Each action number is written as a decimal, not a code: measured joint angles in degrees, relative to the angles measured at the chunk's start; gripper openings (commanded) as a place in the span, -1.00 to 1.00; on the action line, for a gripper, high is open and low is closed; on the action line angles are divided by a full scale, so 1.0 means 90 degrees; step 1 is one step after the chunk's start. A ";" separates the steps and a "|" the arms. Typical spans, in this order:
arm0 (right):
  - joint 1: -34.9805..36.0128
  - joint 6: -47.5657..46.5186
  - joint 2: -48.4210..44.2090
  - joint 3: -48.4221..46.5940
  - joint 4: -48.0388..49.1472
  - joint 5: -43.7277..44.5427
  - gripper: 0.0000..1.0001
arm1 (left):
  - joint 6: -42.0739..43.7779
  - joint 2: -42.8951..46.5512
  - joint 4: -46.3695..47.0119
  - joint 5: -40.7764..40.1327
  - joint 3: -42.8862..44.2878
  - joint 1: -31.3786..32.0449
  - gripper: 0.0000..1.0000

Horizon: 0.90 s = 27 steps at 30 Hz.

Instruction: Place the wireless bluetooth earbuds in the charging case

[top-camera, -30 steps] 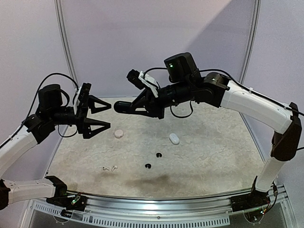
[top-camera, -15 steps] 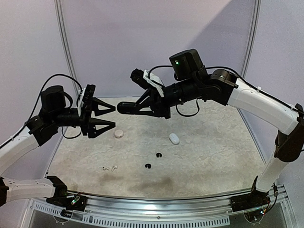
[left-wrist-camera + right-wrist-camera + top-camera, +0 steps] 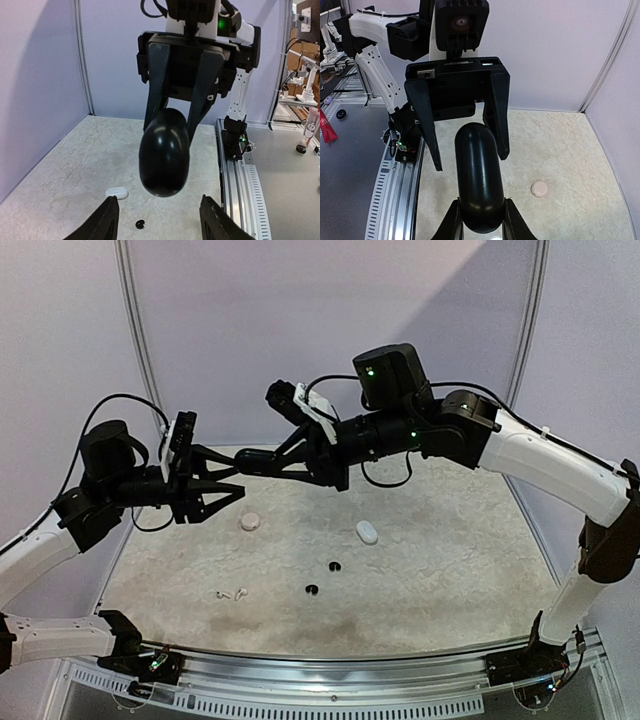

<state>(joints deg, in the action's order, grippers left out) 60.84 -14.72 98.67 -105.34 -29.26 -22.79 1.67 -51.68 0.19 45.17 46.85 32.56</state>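
A glossy black pebble-shaped charging case (image 3: 258,462) hangs in the air above the table's back left, and my right gripper (image 3: 282,462) is shut on its far end. The right wrist view shows the case (image 3: 479,180) clamped between the right gripper's (image 3: 480,204) fingers. My left gripper (image 3: 238,478) faces it, open, one finger on each side of the case's free end with gaps showing. From the left wrist, the case (image 3: 165,152) sits just beyond the left gripper (image 3: 158,200). Two black earbuds (image 3: 334,566) (image 3: 311,589) and two white earbuds (image 3: 217,594) (image 3: 240,592) lie on the table.
A round pale case (image 3: 250,522) and an oval white case (image 3: 367,532) rest on the mottled table (image 3: 450,580). The oval white case (image 3: 116,192) and a black earbud (image 3: 140,223) show below the left gripper. Purple walls close off the back and sides.
The left gripper has moved right to straddle the black case, and its jaws have narrowed. The right arm has shifted the case slightly left toward it.
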 measured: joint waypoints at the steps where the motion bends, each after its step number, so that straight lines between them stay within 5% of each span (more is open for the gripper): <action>1: 0.0022 0.0027 0.0000 0.0002 0.0034 0.0007 -1.00 | -0.0029 0.0000 0.0044 -0.0002 -0.0002 0.0000 -0.05; 4: 0.0044 0.0087 0.0000 0.0005 0.0112 0.0017 -1.00 | -0.0136 0.0007 0.0238 0.0000 -0.0056 0.0007 -0.27; 13: 0.0068 0.0129 0.0000 0.0005 0.0143 0.0027 -1.00 | -0.0425 -0.0005 0.0656 0.0027 -0.0153 0.0049 -0.11; 22: 0.0075 0.0129 0.0002 0.0078 0.0146 0.0019 -1.00 | -0.0595 -0.0039 0.0942 -0.0102 -0.0226 0.0219 -0.23; 27: 0.0080 0.0129 0.0002 0.0087 0.0153 0.0005 -1.00 | -0.0636 -0.0063 0.1037 -0.0138 -0.0228 0.0289 -0.46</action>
<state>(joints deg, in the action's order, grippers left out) 61.56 -13.56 98.70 -104.55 -27.88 -22.74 -4.05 -52.25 9.52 43.92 44.80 35.16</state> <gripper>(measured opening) 0.223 0.299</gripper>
